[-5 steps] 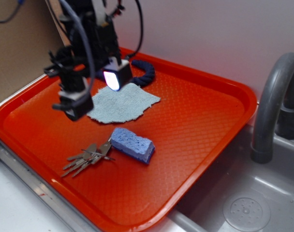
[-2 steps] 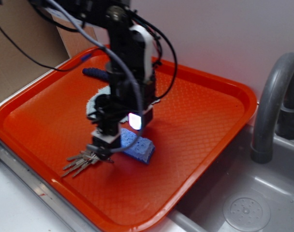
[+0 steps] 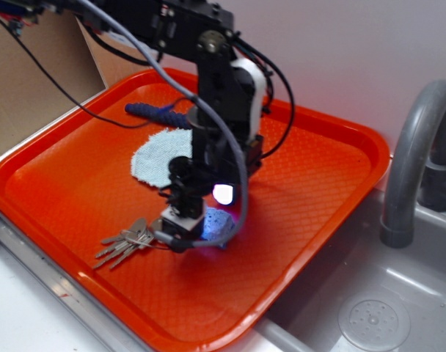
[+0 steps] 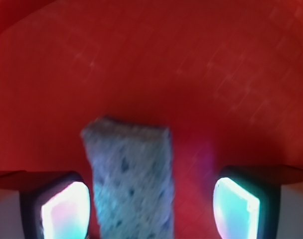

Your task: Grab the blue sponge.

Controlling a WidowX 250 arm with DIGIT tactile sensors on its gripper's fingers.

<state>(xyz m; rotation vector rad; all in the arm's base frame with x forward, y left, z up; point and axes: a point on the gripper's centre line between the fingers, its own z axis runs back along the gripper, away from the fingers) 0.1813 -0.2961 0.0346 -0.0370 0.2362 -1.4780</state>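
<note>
Over the last second the gripper (image 3: 180, 233) swung from above the pale rag (image 3: 155, 160) at the back-left of the tray down to the blue sponge (image 3: 217, 223), and by this frame it sat low over it, nearly at tray level. That meant approach was essentially done; closing was the remaining step, in all likelihood. In the wrist view the fingers (image 4: 62, 206) stood apart with the blue sponge (image 4: 130, 177) between them, running lengthwise away from the camera. It sat off-centre: close beside the left pad, possibly touching, while a clear red gap remained to the right pad. No clamp yet. The sponge lay on the red tray (image 3: 318, 220) toward its front-middle, mostly hidden by the wrist in the exterior view. The keys (image 3: 128, 240) lay just beside the gripper on the left, so a finger could nudge them on closing. The dark rope (image 3: 157, 114) at the back was well apart, and so were the tray rim and the grey faucet (image 3: 414, 161). Open tray floor remained to the right and front; lifting straight up looked unobstructed.
</note>
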